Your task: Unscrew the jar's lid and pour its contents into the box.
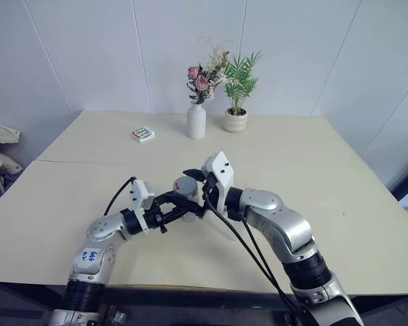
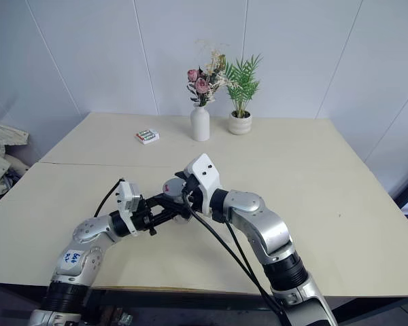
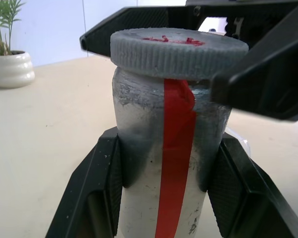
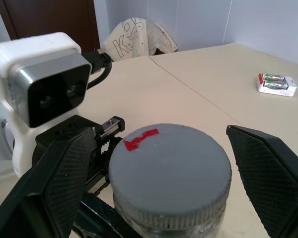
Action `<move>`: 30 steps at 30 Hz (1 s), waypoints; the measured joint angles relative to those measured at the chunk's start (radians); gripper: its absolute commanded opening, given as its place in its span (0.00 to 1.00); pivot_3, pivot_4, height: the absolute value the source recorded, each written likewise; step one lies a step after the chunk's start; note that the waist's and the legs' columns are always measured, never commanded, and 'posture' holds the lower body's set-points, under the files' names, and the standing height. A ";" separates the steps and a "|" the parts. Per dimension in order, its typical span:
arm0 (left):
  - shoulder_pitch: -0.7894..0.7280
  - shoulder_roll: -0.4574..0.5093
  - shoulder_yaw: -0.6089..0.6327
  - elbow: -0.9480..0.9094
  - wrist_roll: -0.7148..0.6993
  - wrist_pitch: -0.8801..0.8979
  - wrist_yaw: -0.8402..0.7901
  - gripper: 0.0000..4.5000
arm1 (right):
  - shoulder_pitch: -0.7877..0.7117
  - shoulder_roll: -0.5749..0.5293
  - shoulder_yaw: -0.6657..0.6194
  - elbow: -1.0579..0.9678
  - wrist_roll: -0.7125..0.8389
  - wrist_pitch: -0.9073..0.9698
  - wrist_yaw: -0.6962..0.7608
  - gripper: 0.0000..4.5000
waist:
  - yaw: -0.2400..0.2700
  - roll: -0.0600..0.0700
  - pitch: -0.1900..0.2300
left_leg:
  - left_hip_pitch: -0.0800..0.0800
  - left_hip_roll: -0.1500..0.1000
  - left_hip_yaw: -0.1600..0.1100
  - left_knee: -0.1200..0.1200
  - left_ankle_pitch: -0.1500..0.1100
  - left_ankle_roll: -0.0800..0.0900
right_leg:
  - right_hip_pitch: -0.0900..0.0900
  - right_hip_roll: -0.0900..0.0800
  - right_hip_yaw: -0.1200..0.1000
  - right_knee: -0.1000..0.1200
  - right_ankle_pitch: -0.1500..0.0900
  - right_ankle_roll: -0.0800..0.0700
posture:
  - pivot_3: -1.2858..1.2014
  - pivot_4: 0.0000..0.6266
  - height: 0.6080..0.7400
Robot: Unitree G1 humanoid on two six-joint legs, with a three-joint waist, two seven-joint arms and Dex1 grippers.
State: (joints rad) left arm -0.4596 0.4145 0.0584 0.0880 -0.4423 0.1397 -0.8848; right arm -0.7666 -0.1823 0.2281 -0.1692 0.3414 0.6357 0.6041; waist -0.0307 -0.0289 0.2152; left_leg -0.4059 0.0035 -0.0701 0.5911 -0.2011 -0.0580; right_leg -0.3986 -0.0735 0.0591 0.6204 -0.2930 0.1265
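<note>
While the left gripper (image 1: 188,208) clamps the jar (image 1: 186,204) above the table (image 1: 340,197) in the head view, the left wrist view shows its red stripe (image 3: 176,158). The right wrist view shows the right gripper (image 4: 169,188) spread wide around the red-marked lid (image 4: 170,171); no readable writing.

Lid (image 3: 179,52) on jar (image 3: 166,168); vase (image 1: 196,121) left of potted plant (image 1: 236,120)

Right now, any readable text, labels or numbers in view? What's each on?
Nothing reads cleanly.
green-and-white pack: has print, too small to read.
cloth beyond the table: large dark characters, the first perhaps "K", the rest unreadable.
lid: only a red smear, no text.
jar: plain red stripe, no text.
</note>
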 measured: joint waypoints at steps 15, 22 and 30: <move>0.000 -0.006 0.000 0.005 0.002 -0.012 -0.002 0.43 | 0.000 -0.005 -0.007 -0.007 0.002 0.005 0.000 0.57 | 0.000 0.000 0.000 | 0.000 0.000 0.000 -0.001 0.000 0.000 | 0.000 0.000 0.000 0.000 0.000 0.000 | 0.52 0.24 1.00; -0.001 -0.007 -0.010 0.003 -0.023 0.001 -0.071 0.43 | -0.014 -0.072 -0.029 0.010 0.060 0.000 0.148 0.57 | 0.001 0.000 0.000 | -0.001 0.000 0.000 -0.001 0.000 0.000 | 0.000 0.000 0.000 -0.001 0.000 0.000 | 0.52 0.24 1.00; -0.047 0.034 -0.069 -0.011 -0.063 0.068 -0.246 0.43 | -0.088 -0.218 -0.039 0.094 0.157 -0.003 0.506 0.57 | -0.007 0.001 0.000 | 0.000 0.000 0.000 -0.001 0.000 0.000 | 0.000 0.001 0.000 0.000 -0.001 0.000 | 0.52 0.24 1.00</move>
State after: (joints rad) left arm -0.5062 0.4480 -0.0102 0.0774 -0.5051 0.2074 -1.1310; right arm -0.8545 -0.4004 0.1890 -0.0753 0.4986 0.6323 1.1106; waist -0.0376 -0.0283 0.2156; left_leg -0.4062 0.0038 -0.0699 0.5904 -0.2014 -0.0575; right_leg -0.3988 -0.0729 0.0589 0.6200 -0.2936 0.1267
